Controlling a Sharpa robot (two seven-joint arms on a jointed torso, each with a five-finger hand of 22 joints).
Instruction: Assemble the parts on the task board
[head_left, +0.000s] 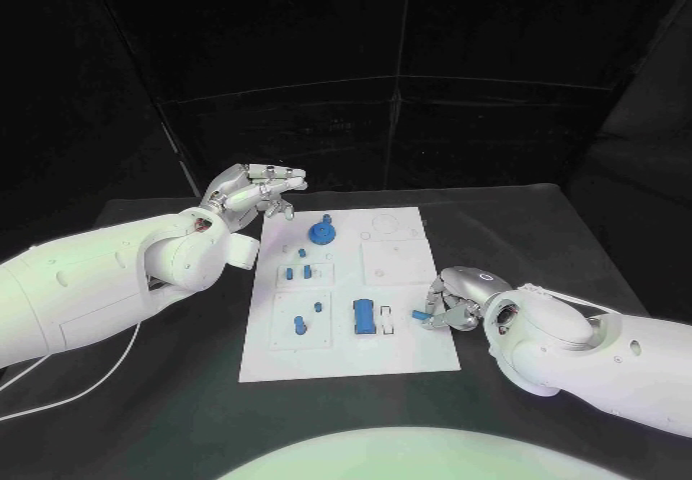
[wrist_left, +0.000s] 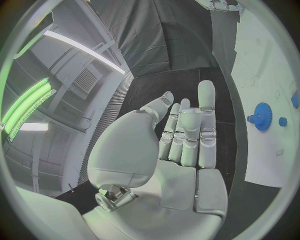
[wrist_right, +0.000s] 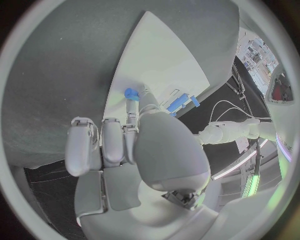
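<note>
Black table (head_left: 548, 215) spread under everything, with the white task board (head_left: 411, 350) lying flat at its middle, long side running near to far. Left arm (head_left: 101, 285) reaching in to the board's far left corner, left hand (head_left: 257, 190) hovering just off the edge, fingers spread and palm bare, grasping nothing. Right arm (head_left: 606, 360) lying along the near right, right hand (head_left: 454, 298) raised over the board's right edge, fingertips pinching a small blue part (head_left: 421, 315) well above the white surface; same pinch plain from the right wrist, blue tip (wrist_right: 130, 93) poking out beyond the fingers. Elsewhere on the board: blue gear (head_left: 320, 235) at the far left, blue block (head_left: 365, 317) with a smaller piece beside it near the middle, two little pegs (head_left: 300, 271) left of centre, one more peg (head_left: 300, 324) nearer. Likely mid-placement, with several parts loose and much of the assembly ahead. Next move probably calls for carrying the pinched part to its seat, lining it up squarely and pressing down without tilt; which seat, cannot tell.
</note>
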